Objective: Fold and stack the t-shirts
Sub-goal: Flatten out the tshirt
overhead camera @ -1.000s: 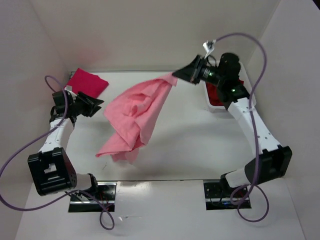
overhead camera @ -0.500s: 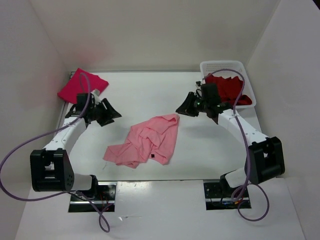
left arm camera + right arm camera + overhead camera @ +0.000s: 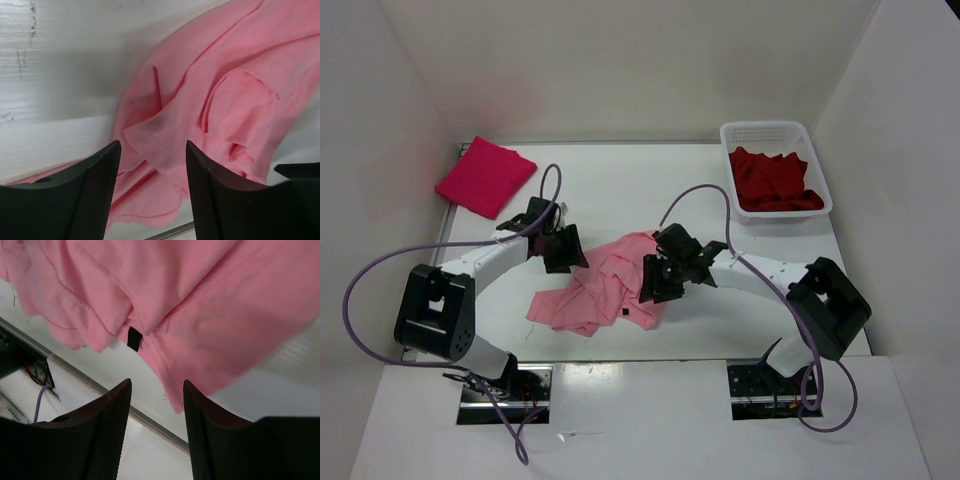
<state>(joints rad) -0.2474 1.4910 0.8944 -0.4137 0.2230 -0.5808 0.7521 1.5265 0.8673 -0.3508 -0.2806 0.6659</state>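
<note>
From above, the pale pink t-shirt [image 3: 605, 285] lies crumpled on the white table [image 3: 620, 185], near the middle and toward the near edge. The left gripper [image 3: 565, 250] is low at its far left edge and the right gripper [image 3: 655, 280] is over its right side. The crimson-pink t-shirt [image 3: 485, 177] lies folded flat in the far left corner. The dark red t-shirt [image 3: 775, 180] sits bunched in the white lattice basket [image 3: 765, 128] at the far right. This view does not clearly show how far apart the fingers are.

The left wrist camera does show it. The left gripper [image 3: 152, 145] has its two black fingers [image 3: 95, 200] spread wide with nothing between them. The pale pink t-shirt [image 3: 225, 90] lies rumpled just beyond, with a folded flap and a seam line that cannot be seen from above. Bare table [image 3: 60, 75] shows on the left, scuffed and shadowed.

The right wrist camera shows the right gripper [image 3: 156, 385] also spread wide and holding nothing, just above the cloth. The pale pink t-shirt [image 3: 200, 290] fills the upper part of the frame, with a small black tag [image 3: 134, 338] at a hem. The overhead view shows that tag only as a dark speck. Below the hem are the table's near edge [image 3: 150, 422] and a purple cable [image 3: 40, 405].

The table is matt white. Plain pale walls [image 3: 640, 70] close it in on the left, right and far sides.
</note>
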